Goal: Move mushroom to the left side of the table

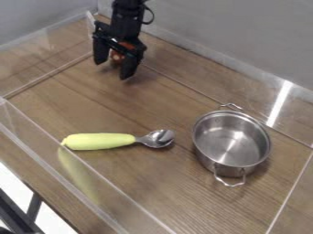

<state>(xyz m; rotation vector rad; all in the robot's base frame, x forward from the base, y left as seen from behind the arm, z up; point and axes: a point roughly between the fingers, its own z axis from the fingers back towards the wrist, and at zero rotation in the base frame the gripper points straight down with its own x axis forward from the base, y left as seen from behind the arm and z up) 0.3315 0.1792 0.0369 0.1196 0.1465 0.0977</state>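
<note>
The hand (113,61) is pointing down at the far left of the desk (146,105), its fingers standing apart. The mushroom (113,58) is sitting between them on the wood, only a reddish sliver showing.

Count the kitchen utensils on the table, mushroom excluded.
2. A spoon with a yellow handle lies near the front middle of the table; a steel pot sits to its right. Nothing else shows, though the gripper hides a little surface.
</note>
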